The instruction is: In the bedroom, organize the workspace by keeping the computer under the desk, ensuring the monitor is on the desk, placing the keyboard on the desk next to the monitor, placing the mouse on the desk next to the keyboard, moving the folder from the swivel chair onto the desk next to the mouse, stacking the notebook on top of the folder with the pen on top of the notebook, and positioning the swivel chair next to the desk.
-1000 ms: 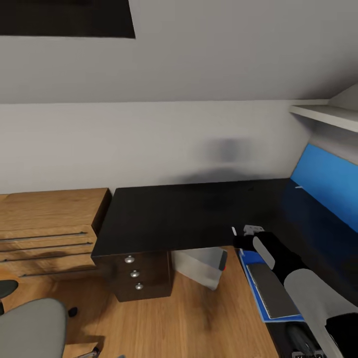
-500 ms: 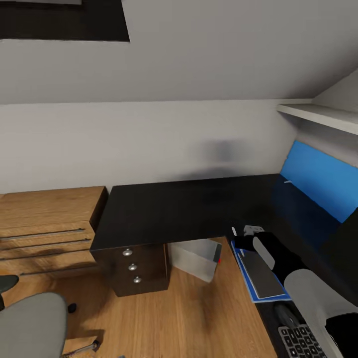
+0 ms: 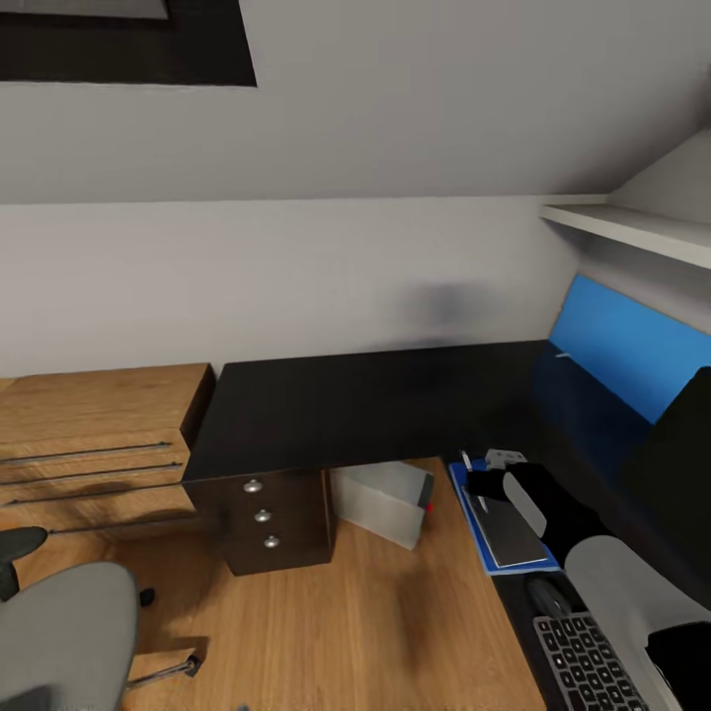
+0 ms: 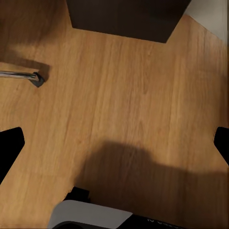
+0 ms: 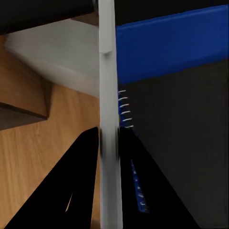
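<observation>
Right gripper (image 3: 477, 481) is out over the near right wing of the black counter (image 3: 365, 415), and its two dark fingers (image 5: 83, 181) are pinched on the white pen (image 5: 108, 119), which stands up between them in the right wrist view. In the head view the pen (image 3: 466, 461) pokes out just past the gripper, above the left edge of the blue folder (image 3: 472, 533). The folder lies flat on the counter with the dark grey notebook (image 3: 509, 528) stacked on it; the notebook's spiral binding (image 5: 125, 109) shows right beside the pen. Near of the folder sits the black mouse (image 3: 546, 596), and nearer still the keyboard (image 3: 588, 660), partly covered by the right arm. At the far right a black slab, the monitor (image 3: 681, 474), rises against a large blue panel (image 3: 622, 346) on the wall. Under the counter, the light grey computer (image 3: 380, 504) stands on the wooden floor (image 3: 375, 622), just right of the three knobbed drawers (image 3: 262, 513). To the left of the counter is a wooden drawer unit (image 3: 94, 444). The grey chair (image 3: 59, 632) is at the near left, apart from the counter. Left gripper (image 4: 114, 143) hangs over bare floor, its fingertips spread wide at the edges of the left wrist view, holding nothing, with a chrome chair leg (image 4: 21, 75) nearby.
</observation>
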Tool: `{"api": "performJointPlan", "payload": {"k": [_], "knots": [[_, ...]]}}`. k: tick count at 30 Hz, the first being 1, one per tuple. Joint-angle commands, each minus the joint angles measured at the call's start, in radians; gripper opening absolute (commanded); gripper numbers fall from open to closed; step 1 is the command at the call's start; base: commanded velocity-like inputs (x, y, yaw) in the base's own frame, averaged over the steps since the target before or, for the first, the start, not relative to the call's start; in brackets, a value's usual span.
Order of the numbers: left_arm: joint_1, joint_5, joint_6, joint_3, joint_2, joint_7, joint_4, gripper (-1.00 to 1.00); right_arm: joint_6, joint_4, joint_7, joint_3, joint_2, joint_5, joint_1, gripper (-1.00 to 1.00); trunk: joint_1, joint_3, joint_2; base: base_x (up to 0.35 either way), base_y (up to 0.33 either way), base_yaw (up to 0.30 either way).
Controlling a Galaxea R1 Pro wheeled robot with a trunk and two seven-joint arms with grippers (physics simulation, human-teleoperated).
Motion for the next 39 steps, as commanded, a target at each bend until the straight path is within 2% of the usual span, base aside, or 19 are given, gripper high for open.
{"api": "performJointPlan", "payload": {"k": [1, 9, 13, 32, 39], "knots": [[-0.001, 0.005, -0.004, -0.009, 0.0, 0.009, 0.0, 1.0, 0.0, 0.006, -0.005, 0.006, -0.002, -0.01, 0.0, -1.0, 0.0, -0.002, -0.002, -0.093, -0.083, 0.0], [-0.001, 0.006, -0.004, -0.008, 0.0, 0.009, 0.0, 1.0, -0.098, 0.05, -0.004, 0.006, -0.004, -0.009, 0.003, -1.0, 0.0, -0.002, -0.002, -0.035, -0.03, 0.0], [-0.001, 0.005, -0.004, -0.009, 0.0, 0.009, 0.0, 1.0, -0.124, 0.07, -0.004, 0.006, -0.005, -0.007, 0.003, -1.0, 0.0, -0.002, -0.002, -0.142, -0.103, 0.0], [-0.001, 0.005, -0.004, -0.009, 0.0, 0.009, 0.0, 1.0, -0.146, 0.094, -0.006, 0.008, -0.015, -0.004, 0.003, -1.0, 0.0, -0.002, -0.002, -0.076, -0.052, 0.0], [-0.001, 0.005, -0.004, -0.009, 0.0, 0.009, 0.0, 1.0, -0.2, 0.12, -0.006, 0.008, -0.016, -0.004, 0.003, -1.0, 0.0, -0.002, -0.002, -0.014, -0.009, 0.0]]}}
